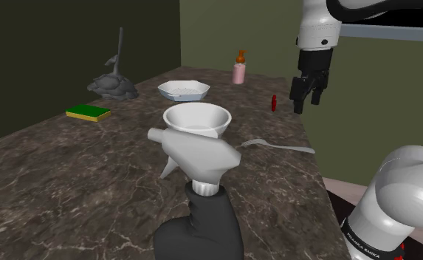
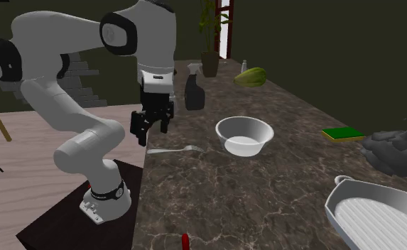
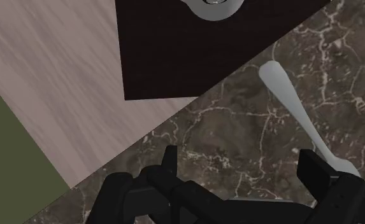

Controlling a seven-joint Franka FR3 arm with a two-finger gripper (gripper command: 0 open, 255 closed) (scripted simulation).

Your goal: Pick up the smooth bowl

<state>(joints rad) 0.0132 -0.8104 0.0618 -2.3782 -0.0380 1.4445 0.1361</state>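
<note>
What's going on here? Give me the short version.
A white Franka arm is meant to pick up the smooth bowl, but it holds nothing. Its gripper is open and hangs above the edge of the dark marble counter, near a grey utensil. The white bowl sits untouched mid-counter, apart from the gripper. A ribbed white dish and a spray bottle also stand on the counter.

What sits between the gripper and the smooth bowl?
A grey utensil lies on the counter between gripper and white bowl, seen in the second exterior view.
</note>
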